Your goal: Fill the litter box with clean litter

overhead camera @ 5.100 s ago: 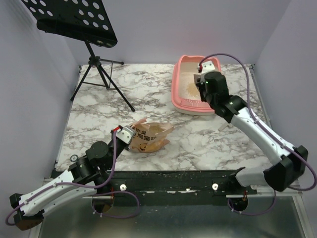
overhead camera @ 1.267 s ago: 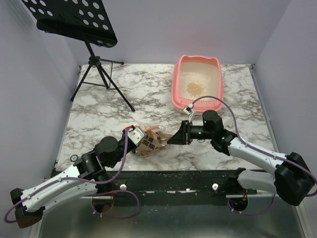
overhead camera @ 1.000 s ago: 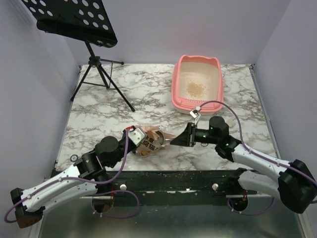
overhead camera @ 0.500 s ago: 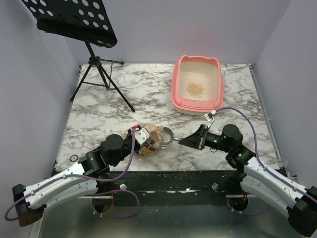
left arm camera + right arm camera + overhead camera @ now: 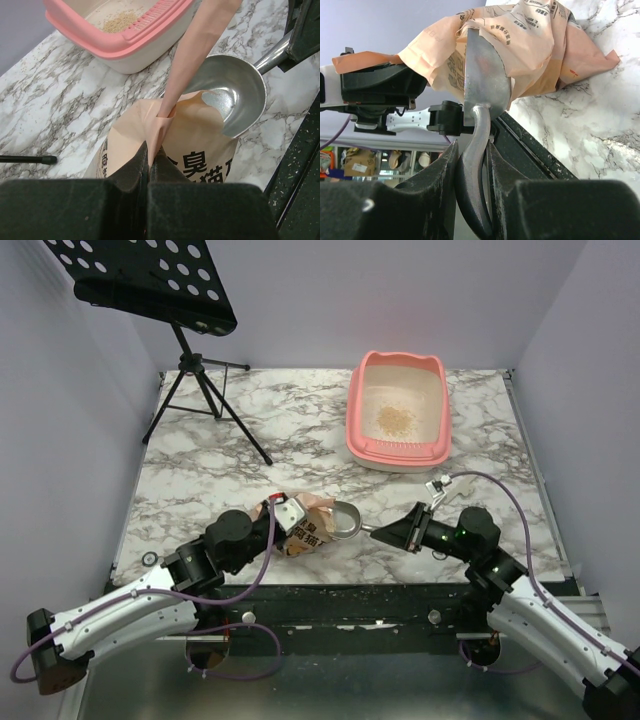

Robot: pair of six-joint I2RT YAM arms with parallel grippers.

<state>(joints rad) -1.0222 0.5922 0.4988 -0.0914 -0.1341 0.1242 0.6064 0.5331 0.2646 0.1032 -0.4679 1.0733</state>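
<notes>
Setting: pale lilac walls around a marble-patterned table [image 5: 300,430]; a black perforated stand [image 5: 150,285] is at the far left corner.
Litter box [image 5: 356,425]: pink, toward the far right corner of the table, well apart from both arms.
Litter [image 5: 395,418]: a small tan pile in the middle of the box floor, with most of the floor bare.
Bag [image 5: 305,532]: crumpled orange-tan paper close to the near edge, left of its middle, with the mouth turned to the right.
Left tool [image 5: 150,162]: clenched on a flap of the bag's rim, holding the mouth up.
Right tool [image 5: 472,150]: grasping the scoop [image 5: 235,95] by its handle. The bowl is at the bag's mouth, touching the paper lip, and looks empty.
Change: about five seconds back the right tool held the scoop over the box. It has since swung to the near edge. In the last second the arm drew off to the right and the bowl came out to the mouth. The pile looks unchanged.
Meaning: my reading is that one load is tipped and the next dip is made, with the scoop being drawn out. The box is far from filled.
Writing: large black Chinese print on the bag. "臭猫" reads in the left wrist view, and the rest is lost in folds. No brand can be made out.
</notes>
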